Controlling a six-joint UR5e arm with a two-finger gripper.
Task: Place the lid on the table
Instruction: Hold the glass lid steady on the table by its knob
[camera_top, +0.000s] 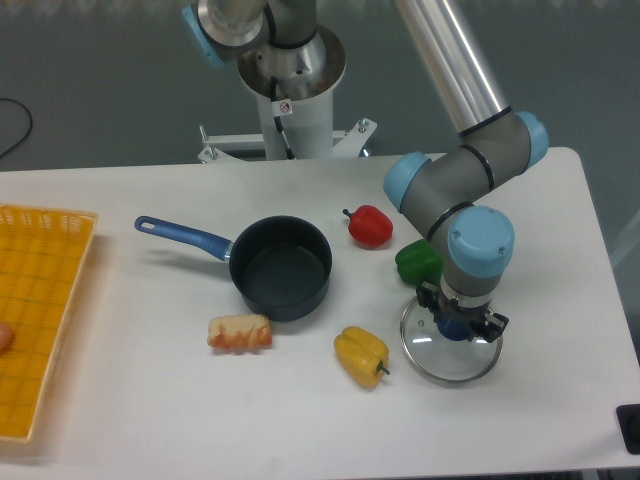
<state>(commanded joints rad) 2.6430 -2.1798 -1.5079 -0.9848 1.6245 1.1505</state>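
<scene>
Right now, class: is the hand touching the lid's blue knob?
Touching. The fixed camera shows the hand closed around the blue knob at the centre of the lid, its fingers pressed against both sides with no gap visible.

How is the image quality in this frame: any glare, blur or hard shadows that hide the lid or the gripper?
In the fixed camera view the lighting is even and diffuse, with only soft shadows under the saucepan and peppers. Focus is sharp across the table. The lid is transparent, so only its rim and faint reflections show. The gripper's fingers are visible on both sides of the blue knob, so how its jaws stand is clear.
</scene>
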